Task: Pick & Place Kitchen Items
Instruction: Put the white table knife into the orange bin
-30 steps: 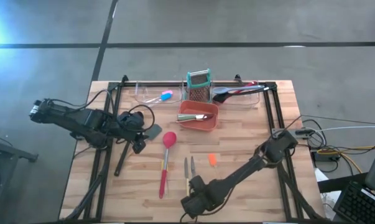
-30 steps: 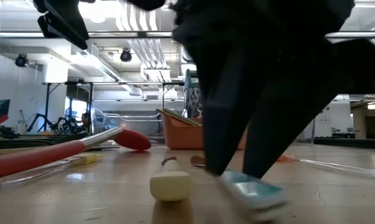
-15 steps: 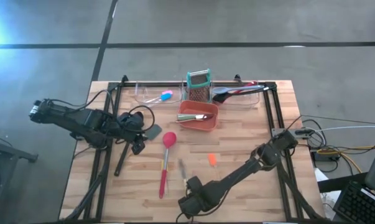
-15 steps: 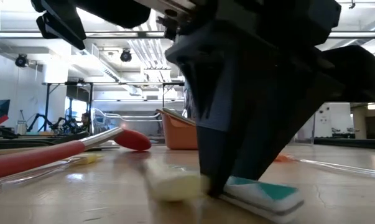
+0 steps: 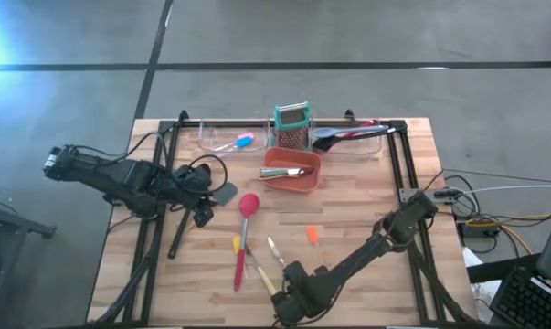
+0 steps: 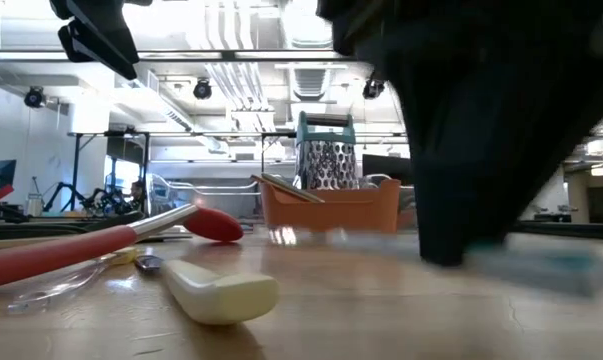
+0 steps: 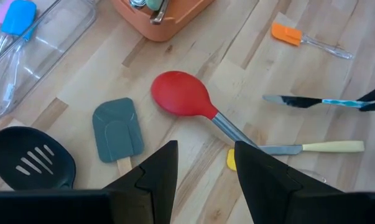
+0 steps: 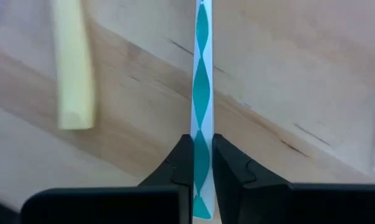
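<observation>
A slim knife (image 8: 201, 93) with a glossy white-and-green patterned handle lies near the front edge of the pale wooden table (image 5: 366, 210), beside a smooth cream-handled knife (image 8: 72, 68). The right claw (image 8: 201, 163) is clenched on the green handle. The left claw (image 7: 203, 177) hangs parted and holds nothing above a grey spatula (image 7: 117, 129).

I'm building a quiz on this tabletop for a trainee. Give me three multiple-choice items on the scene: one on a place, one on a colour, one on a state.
1. Where does the box grater stand?
A. Just behind the orange bin, at the table's far edge
B. At the near edge, beside the right gripper
C. Under the left arm

2. What colour is the head of the long spoon at mid-table?
A. Blue
B. Red
C. Yellow

3. What is the right gripper doing?
A. Hanging open over the bin
B. Shut on the green-patterned knife handle
C. Shut on the yellow knife handle

Answers:
1 A: the box grater rises right behind the orange bin.
2 B: the long spoon has a red head.
3 B: the right gripper pinches the green-patterned knife handle; the yellow knife handle lies free beside it.
</observation>
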